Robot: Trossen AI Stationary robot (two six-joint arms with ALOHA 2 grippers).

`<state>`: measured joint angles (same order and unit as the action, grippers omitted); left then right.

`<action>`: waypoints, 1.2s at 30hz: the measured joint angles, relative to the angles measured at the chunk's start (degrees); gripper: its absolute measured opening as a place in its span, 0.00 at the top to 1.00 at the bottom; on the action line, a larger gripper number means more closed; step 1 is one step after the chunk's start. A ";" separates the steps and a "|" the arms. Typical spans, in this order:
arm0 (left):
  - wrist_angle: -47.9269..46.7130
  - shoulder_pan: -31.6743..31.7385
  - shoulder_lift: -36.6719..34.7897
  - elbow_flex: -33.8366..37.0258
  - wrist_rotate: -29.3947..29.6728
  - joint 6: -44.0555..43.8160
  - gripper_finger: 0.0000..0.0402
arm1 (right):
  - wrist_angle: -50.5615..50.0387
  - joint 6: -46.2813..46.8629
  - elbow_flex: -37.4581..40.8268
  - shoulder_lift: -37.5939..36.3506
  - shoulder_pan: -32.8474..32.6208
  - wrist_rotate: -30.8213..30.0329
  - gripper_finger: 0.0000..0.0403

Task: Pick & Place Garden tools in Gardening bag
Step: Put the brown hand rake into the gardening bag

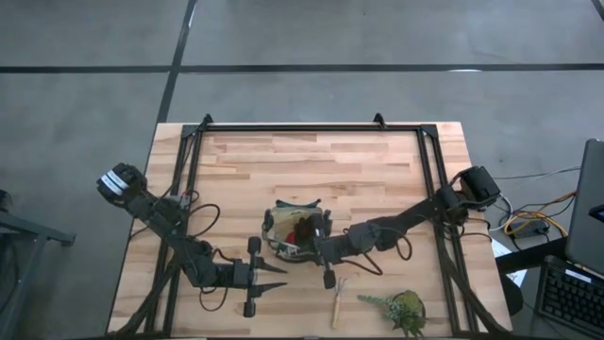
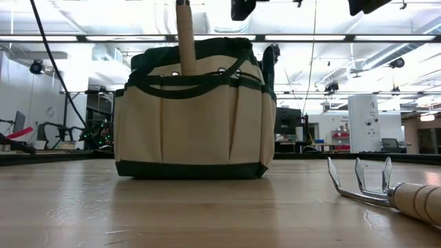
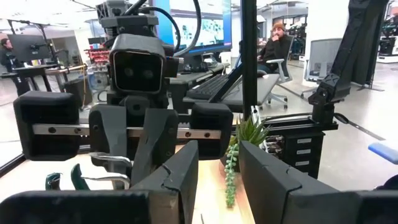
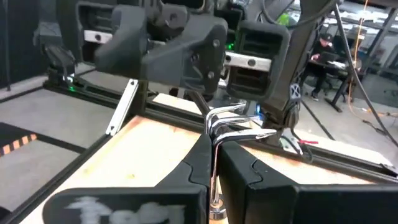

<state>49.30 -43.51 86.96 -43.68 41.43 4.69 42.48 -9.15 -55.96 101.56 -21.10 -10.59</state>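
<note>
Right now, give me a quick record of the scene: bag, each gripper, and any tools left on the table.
gardening bag: upright, mid-table, red-and-black bundle inside
right gripper: shut on a fork tool, above the bag
left gripper: open, empty, near the bag
second fork tool: lying on the table
plant clump: on the table, beside the second fork tool

Lighting: even, bright overhead light; ceiling strip lamps (image 2: 207,38) show in the low view, backlighting the gardening bag (image 2: 193,110). Shadows: soft and short on the desk (image 1: 311,170) in the high view. Glare: pale sheen on the desk near the fork tool (image 2: 386,189); bright glints on the metal tines (image 4: 227,121). Focus: near fingers (image 4: 124,205) blurred in the right wrist view; the room behind is soft.
</note>
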 joint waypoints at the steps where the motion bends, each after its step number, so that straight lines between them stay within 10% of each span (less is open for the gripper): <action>1: -0.02 0.00 0.00 0.00 0.01 0.00 0.70 | 0.37 0.00 0.00 0.24 0.00 -0.04 0.97; 36: -0.04 0.00 0.00 0.00 0.02 -0.22 0.70 | -9.90 10.51 0.26 1.38 2.56 -0.07 0.95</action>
<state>49.25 -43.51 86.96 -43.68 41.45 4.47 32.58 1.36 -55.70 102.94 -18.55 -10.66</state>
